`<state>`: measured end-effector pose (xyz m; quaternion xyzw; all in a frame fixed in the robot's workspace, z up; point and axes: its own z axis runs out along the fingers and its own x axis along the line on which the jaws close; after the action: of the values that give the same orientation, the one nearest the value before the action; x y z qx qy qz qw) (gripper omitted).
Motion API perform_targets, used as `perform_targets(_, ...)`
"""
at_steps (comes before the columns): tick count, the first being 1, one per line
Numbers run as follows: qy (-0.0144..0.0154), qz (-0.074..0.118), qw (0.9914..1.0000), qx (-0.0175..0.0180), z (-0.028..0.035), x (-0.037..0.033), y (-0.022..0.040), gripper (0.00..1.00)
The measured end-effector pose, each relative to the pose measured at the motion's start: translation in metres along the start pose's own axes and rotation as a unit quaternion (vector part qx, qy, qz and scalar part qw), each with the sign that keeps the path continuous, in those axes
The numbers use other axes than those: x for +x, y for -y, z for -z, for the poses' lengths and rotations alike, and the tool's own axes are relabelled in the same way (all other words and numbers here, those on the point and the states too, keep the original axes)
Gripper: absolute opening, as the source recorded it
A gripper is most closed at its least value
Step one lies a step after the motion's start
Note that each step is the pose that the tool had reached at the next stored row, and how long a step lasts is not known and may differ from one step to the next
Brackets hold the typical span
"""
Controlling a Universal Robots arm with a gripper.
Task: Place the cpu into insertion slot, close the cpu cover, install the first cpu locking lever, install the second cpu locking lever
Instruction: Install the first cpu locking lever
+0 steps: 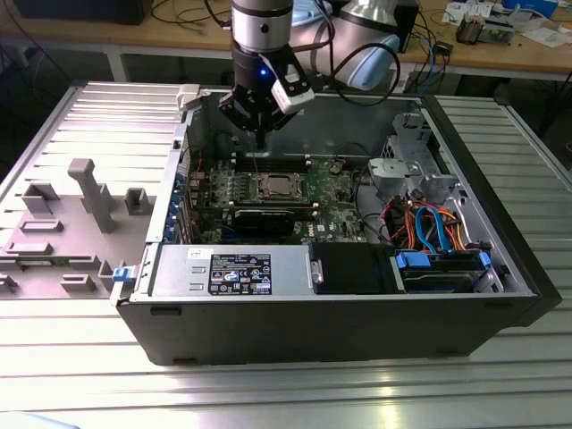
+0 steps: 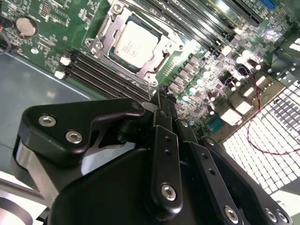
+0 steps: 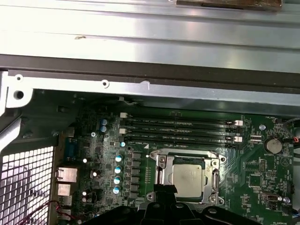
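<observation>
One cpu (image 2: 132,43) is seated under the cpu cover (image 2: 161,61) — the gripper (image 2: 159,101), pressed together, is held above.

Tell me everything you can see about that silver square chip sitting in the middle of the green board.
The cpu is a small flat square with a dull silver-grey metal top, faint markings on it. It lies flat in the insertion slot, and the cpu cover, a thin silver frame, is closed around it with the chip showing through its window. Green circuit board rings it, dark memory slots alongside. The gripper hangs above the board near the socket, not touching the chip.
</observation>
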<state>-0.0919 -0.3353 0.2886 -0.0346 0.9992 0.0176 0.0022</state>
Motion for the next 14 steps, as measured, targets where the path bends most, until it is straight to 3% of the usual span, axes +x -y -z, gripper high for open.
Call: perform_targets(14,0.0,0.0,1.0,-0.0008,-0.0018,0.0184,-0.0012,0.11)
